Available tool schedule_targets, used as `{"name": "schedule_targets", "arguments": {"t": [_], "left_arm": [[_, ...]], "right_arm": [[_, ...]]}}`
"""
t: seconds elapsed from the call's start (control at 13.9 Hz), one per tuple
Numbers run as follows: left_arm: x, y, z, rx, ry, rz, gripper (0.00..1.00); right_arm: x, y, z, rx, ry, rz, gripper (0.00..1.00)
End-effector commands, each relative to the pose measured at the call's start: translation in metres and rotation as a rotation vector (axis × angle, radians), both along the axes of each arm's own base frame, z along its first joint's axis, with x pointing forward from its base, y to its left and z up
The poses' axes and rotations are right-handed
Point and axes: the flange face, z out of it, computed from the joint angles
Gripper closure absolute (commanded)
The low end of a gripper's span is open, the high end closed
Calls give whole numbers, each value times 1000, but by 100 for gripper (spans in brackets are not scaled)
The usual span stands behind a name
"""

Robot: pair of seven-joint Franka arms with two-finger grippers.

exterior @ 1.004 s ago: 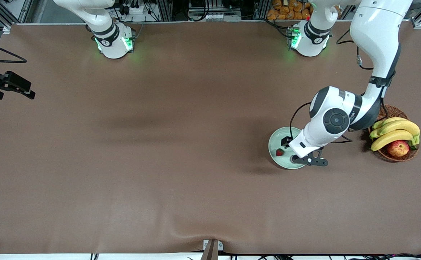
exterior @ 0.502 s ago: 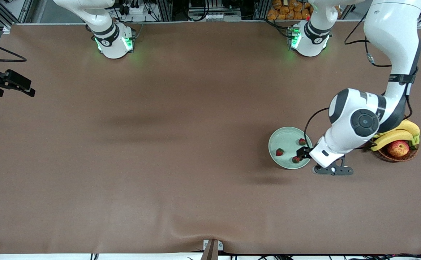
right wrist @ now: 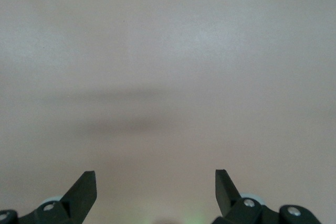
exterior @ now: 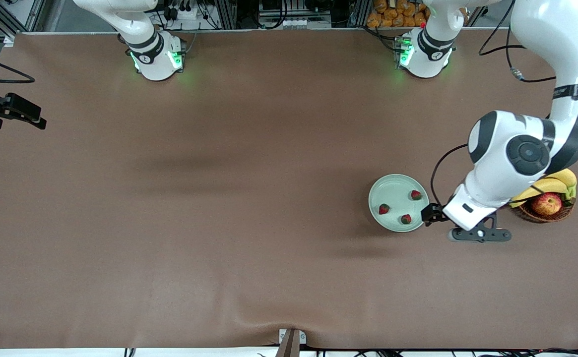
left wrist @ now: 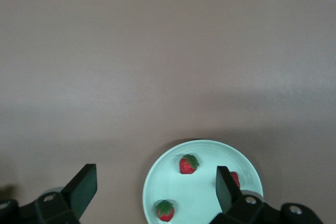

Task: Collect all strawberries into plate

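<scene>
While all three strawberries (exterior: 406, 218) are lying in the plate (exterior: 385, 186), both wide-open, empty tools, left tool (exterior: 432, 214) well above its rim and right tool (right wrist: 156, 192) waiting over bare tabletop (exterior: 219, 198), are risking little beyond a rim nudge

- One of the strawberries (left wrist: 234, 178) on the plate (left wrist: 173, 182) sits partly hidden by a finger of the left gripper (left wrist: 152, 187) in the left wrist view; the plate's rim runs off that picture's edge.
- In the front view, the left arm's wrist covers most of the wicker basket (exterior: 542, 214), leaving only part of the bananas (exterior: 551, 184) and the apple (exterior: 546, 203) exposed.
- The left gripper's fingers are visible beneath its own wrist in the front view.
- The right gripper (right wrist: 155, 184) shows only its fingertips in the right wrist view; its arm leaves the front view's top edge.
</scene>
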Motion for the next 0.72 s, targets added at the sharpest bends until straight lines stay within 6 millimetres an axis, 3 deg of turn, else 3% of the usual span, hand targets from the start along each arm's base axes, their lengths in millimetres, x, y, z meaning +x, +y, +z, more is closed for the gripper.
{"name": "schedule_targets", "arguments": {"t": [0.0,0.22,0.36,0.65], "left_arm": [[-17,7,53,45,-14,7,0],[-44,-7,112,68,-34,-2,0],[-62,0,143,62,-23,22,0],[-109,-15,200,11,14,28,0]], "right_arm": [[-3,-3,9,-19,-2,-8,0],[-3,-3,11,-20,-2,-5,0],[-3,-3,11,-20,-3,-5,0],[-3,-3,12,-21,-8,-6,0]]}}
